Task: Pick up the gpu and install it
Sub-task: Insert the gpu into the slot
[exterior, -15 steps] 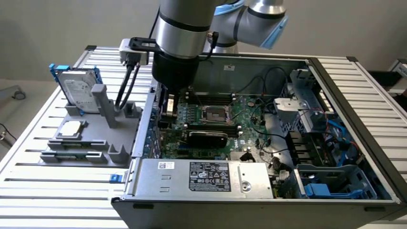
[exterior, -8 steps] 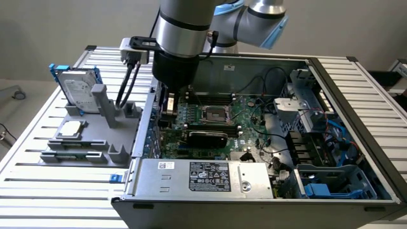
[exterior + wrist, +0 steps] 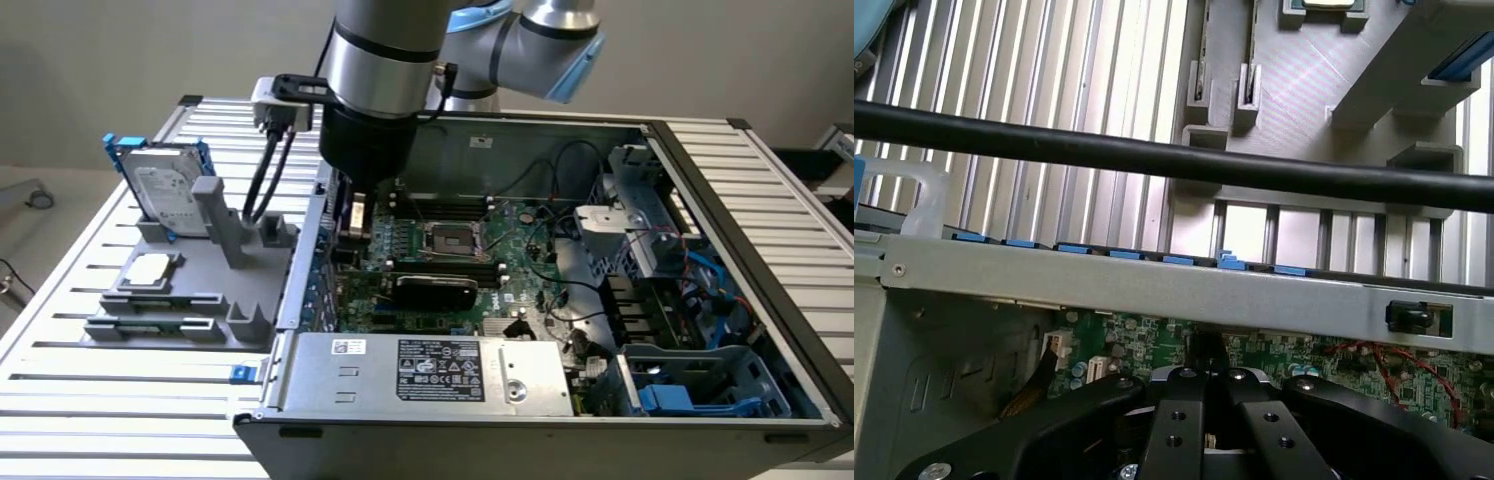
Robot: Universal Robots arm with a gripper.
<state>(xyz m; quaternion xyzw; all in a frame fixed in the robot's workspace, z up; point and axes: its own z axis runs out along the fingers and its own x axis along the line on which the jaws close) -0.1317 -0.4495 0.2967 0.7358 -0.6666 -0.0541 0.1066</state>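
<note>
The gpu (image 3: pixel 434 288) shows as a flat card with a black cooler, standing on edge on the green motherboard (image 3: pixel 514 240) just in front of the CPU socket. My gripper (image 3: pixel 355 228) hangs inside the open computer case, close to the wall on the exterior view's left and behind the card's wall end. From the wrist, the gripper (image 3: pixel 1204 382) is shut, its black fingers (image 3: pixel 1174 425) pressed together with nothing visible between them. I cannot tell whether the fingertips touch the card.
The case's metal wall rim (image 3: pixel 1154 285) with blue slot clips lies just beyond the gripper. A black cable (image 3: pixel 1154 155) crosses in front of the wrist camera. Outside stands a grey parts tray (image 3: pixel 247 240) with a hard drive (image 3: pixel 167 190) in a blue frame. The power supply (image 3: pixel 427 370) fills the case's front left in the exterior view.
</note>
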